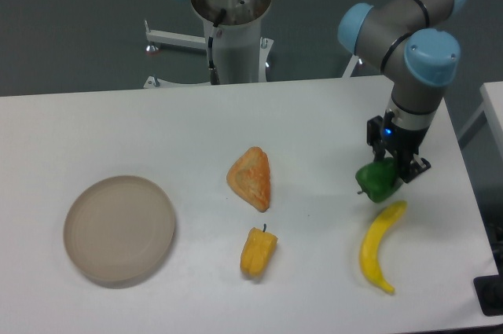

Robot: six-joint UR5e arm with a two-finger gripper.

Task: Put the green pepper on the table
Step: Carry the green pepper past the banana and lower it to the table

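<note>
Table (236, 122): white top, beneath all items. Plate (119, 228): beige, round, at left. Banana (380, 246): yellow, at right. Pastry (251, 178): triangular, centre. Yellow-orange pepper (257, 251): below the pastry. Green pepper (378, 180): clamped in the gripper (391, 167) above the banana's tip.

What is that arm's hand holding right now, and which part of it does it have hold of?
The hand holds the green pepper, gripping it at its upper part, just above the banana. Whether the pepper touches the table cannot be told.
</note>
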